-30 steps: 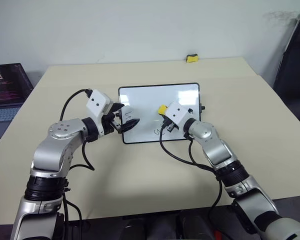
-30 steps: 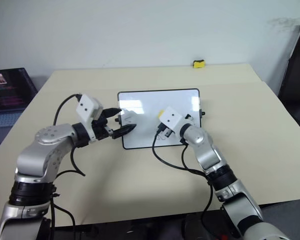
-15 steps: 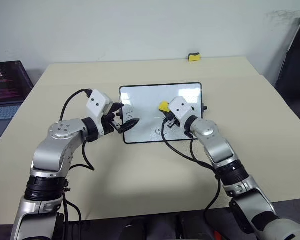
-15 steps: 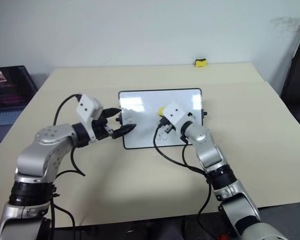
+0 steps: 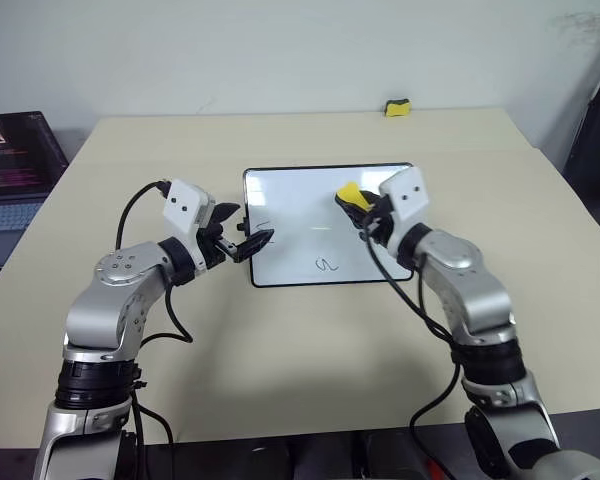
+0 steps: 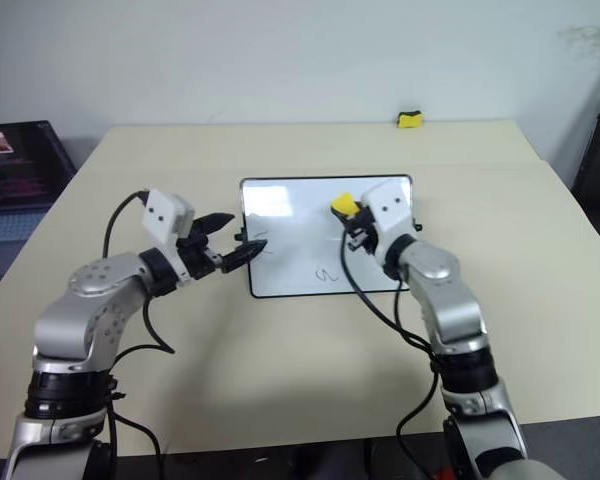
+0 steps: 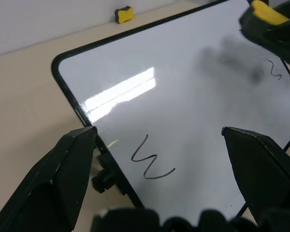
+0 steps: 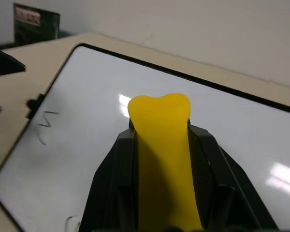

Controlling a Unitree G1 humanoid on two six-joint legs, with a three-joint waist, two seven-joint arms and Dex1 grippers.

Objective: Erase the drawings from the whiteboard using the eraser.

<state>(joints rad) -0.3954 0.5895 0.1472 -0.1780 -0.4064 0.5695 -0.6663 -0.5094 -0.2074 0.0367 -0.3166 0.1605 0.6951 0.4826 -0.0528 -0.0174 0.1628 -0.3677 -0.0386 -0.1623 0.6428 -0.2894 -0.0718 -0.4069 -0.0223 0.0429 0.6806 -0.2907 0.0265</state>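
The whiteboard [image 5: 300, 205] lies flat in the middle of the table. Two of the drawings show on it: a W-like squiggle [image 5: 263, 227] near its left edge and an S-like one [image 5: 326, 265] near its front edge. My left gripper [image 5: 251, 228] is open and straddles the board's left edge, with the W squiggle [image 7: 152, 163] between its fingers [image 7: 72, 169]. My right gripper [image 5: 363, 208] is shut on the yellow eraser [image 5: 349, 194], held above the board's right half. The eraser [image 8: 163, 140] points toward the board's left side.
A second yellow-and-black block [image 5: 397, 107] sits at the table's far edge. An open laptop [image 5: 15, 165] stands off the table's left side. A dark object [image 5: 598, 110] stands at the far right. Bare tabletop [image 5: 310, 350] lies in front of the board.
My right gripper has lifted the eraser off the board's middle, moved it right and rolled its wrist. The left gripper has stayed at the board's left edge. The camera has shifted slightly.
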